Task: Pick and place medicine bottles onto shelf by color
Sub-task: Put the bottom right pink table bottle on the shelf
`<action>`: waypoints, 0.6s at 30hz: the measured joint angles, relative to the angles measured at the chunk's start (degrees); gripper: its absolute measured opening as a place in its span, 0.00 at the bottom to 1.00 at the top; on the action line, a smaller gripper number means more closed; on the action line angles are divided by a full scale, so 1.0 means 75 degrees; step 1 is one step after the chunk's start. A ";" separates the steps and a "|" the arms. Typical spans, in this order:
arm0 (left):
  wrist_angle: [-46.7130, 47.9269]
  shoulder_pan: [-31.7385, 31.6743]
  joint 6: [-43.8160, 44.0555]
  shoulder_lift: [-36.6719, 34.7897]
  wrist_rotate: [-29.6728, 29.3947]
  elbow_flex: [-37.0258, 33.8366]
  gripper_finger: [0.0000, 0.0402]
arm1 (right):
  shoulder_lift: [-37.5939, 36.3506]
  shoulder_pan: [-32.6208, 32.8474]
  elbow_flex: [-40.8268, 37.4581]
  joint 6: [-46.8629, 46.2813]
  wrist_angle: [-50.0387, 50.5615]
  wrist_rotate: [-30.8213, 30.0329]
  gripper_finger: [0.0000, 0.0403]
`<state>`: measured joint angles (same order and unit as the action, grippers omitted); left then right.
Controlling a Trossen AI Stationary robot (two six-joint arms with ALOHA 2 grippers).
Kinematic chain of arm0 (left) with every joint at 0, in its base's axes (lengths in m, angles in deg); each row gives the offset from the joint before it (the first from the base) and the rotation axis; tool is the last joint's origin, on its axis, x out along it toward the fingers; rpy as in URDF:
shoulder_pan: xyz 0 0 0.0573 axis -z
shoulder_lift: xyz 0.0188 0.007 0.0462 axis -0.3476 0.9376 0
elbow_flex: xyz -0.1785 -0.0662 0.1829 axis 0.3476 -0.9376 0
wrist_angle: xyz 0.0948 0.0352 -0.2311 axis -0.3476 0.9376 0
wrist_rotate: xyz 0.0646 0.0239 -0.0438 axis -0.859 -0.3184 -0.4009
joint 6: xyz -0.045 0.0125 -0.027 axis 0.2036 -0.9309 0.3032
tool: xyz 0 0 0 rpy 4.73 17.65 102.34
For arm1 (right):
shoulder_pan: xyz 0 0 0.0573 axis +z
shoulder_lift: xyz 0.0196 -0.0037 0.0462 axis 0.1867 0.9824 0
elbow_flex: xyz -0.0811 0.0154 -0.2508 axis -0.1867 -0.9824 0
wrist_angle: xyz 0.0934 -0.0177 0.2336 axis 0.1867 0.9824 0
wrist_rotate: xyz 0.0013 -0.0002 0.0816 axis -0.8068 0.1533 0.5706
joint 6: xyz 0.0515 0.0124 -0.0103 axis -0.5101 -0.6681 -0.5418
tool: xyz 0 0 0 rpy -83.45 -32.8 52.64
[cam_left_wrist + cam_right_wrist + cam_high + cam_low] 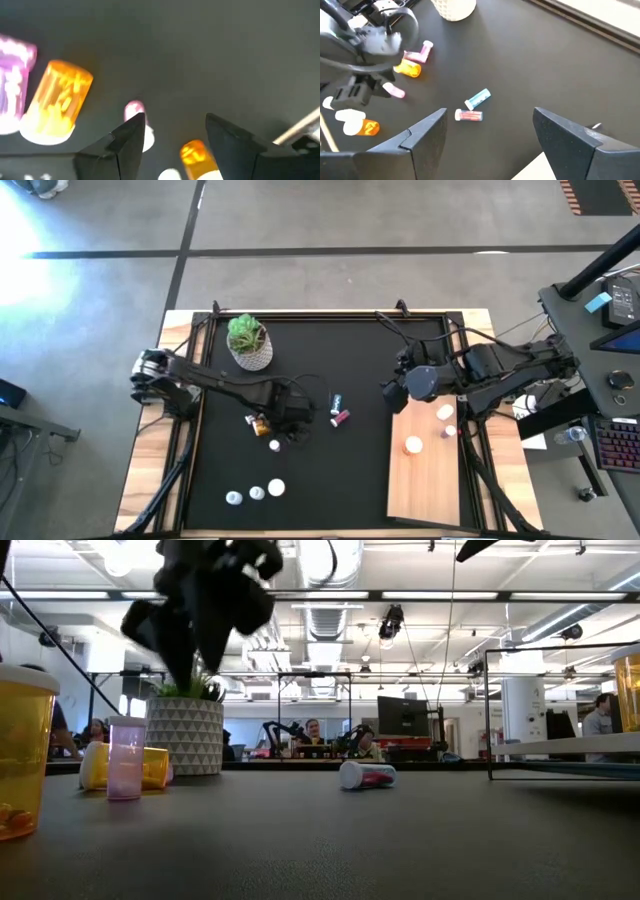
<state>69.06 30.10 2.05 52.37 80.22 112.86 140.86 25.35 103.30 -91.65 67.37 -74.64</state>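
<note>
The left gripper (pixel 292 418) hung over the black mat (pixel 360 360), fingers (pixel 131 131) apart and gripping nothing. Just beside it lay an amber bottle (pixel 259 423) and a pink bottle (pixel 274 445); the teal-banded bottle (pixel 336 401) and a magenta bottle (pixel 341 418) lay near, on the side toward the right arm. The right gripper (pixel 392 393) hovered at the shelf's (pixel 425 480) far edge, jaws wide and empty, with three bottles (pixel 445 413) standing on the board beside it.

plant (pixel 246 342): green, in white patterned pot, far-left of black mat (pixel 330 470) | people (pixel 313 730): seated in room beyond
</note>
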 joint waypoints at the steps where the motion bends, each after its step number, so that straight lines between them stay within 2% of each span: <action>1: -0.0100 0.0000 -0.0037 -0.0173 -0.0152 -0.0003 0.48 | 0.0061 0.0000 0.0000 0.0031 -0.0083 0.0085 0.70; 6: -0.0335 0.0363 -0.0625 -0.1047 -0.0932 -0.0017 0.48 | 0.0515 0.0139 0.0000 0.0698 -0.1070 0.0819 0.70; 10: -0.0347 0.1097 -0.0718 -0.1912 -0.1800 -0.0215 0.48 | 0.1006 0.0358 0.0003 0.1266 -0.1712 0.1255 0.70; 12: -0.0364 0.1578 -0.0621 -0.2294 -0.2608 -0.0324 0.48 | 0.1251 0.0459 0.0003 0.1597 -0.1857 0.1295 0.70; 16: -0.0904 0.2574 -0.0684 -0.2873 -0.4883 -0.0696 0.48 | 0.1629 0.0527 0.0003 0.2570 -0.2449 0.1296 0.70; 18: -0.1187 0.2918 -0.0825 -0.3059 -0.5656 -0.0933 0.48 | 0.1842 0.0525 0.0003 0.3133 -0.3012 0.1288 0.70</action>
<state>60.15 51.99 -4.14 29.43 37.80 105.86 154.68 29.28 103.32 -68.15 44.78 -64.99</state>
